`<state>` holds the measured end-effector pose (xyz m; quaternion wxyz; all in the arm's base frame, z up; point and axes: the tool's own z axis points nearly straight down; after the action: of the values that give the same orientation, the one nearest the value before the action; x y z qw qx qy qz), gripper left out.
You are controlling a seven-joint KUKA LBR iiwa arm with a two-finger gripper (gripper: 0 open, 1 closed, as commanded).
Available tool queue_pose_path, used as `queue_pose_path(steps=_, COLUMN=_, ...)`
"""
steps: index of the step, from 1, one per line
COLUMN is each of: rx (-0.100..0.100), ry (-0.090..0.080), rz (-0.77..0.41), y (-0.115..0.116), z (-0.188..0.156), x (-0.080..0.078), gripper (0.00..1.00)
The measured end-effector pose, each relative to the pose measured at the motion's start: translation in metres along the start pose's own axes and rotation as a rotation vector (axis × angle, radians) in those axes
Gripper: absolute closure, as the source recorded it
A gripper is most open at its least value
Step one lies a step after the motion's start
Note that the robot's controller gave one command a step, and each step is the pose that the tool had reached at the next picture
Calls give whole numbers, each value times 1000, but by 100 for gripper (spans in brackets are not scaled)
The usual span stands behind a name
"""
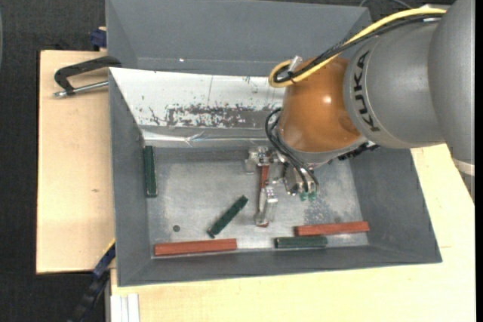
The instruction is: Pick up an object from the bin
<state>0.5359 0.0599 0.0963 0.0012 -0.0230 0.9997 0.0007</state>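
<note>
Hand (263, 209) sits low near the middle of the bin (226, 30), its tip close to or on the bare floor. I cannot tell whether it is spread or pressed together, but a red stick shows between its fingers. It points straight down, which would suit a grasp from above on flat things. That red stick is the nearest thing and looks the likeliest pick; next is the slanted green stick (228, 216), just beside the hand on the camera's left and apart from it. It lies flat on open floor with room on both long sides. Further out, a red stick (333, 228) and a short green stick (300, 242) lie near the front wall to the camera's right, close together. A long red stick (195, 246) hugs the front wall, and that wall would likely hinder a grasp. Another green stick (150, 171) lies along the left wall, well apart. The orange cover (317, 113) and arm (411, 87) overhang the right rear of the bin.
</note>
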Motion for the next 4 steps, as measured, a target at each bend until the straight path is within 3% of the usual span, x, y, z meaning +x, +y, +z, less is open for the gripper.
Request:
queue_pose_path(steps=1, rx=2, ry=-1, rz=-45, y=44, z=-4, x=8, gripper=0)
queue_pose_path(steps=2, rx=0, ry=1, rz=76, y=37, z=13, x=33, gripper=100)
queue_pose_path(steps=3, rx=0, ry=2, rz=76, y=37, z=13, x=33, gripper=0)
queue_pose_path(steps=4, rx=0, ry=2, rz=77, y=37, z=13, x=33, gripper=100)
